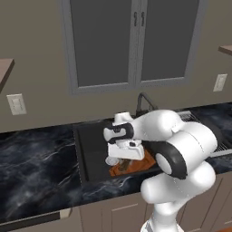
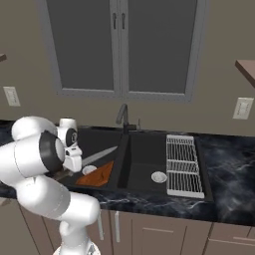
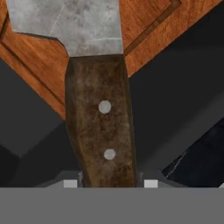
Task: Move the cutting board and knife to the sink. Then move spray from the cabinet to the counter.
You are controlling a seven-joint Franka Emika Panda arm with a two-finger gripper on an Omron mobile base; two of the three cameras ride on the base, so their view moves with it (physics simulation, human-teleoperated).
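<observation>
A: Nearest the hand camera, what have the fingers [image 3: 83,177] got?

B: The gripper [image 3: 108,183] is clamped on the brown wooden handle of the kitchen knife with the silver-grey blade [image 3: 103,118], which has two pale rivets and a mottled, rough-looking grain. The dull, scuffed blade points toward twelve o'clock in that view.

A: And under it?

B: The flat reddish-brown wooden cutting board with a groove near its edge [image 3: 148,30]. It lies in the left bowl of the large black recessed sink [image 2: 134,149], and the blade runs over it.

A: What could go wrong?

B: I judge the grip sits at the handle's butt, so the heavy blade could pivot down, or skid off the smooth board on release. The tip might also catch the basin wall.

A: Farther off?

B: At three o'clock in the right base view, a silver wire rack [image 2: 183,164] covers the sink's right side; beyond it lies the black white-veined marble-look tabletop [image 2: 229,164]. The dark curved faucet [image 2: 121,114] rises at the back.
</observation>
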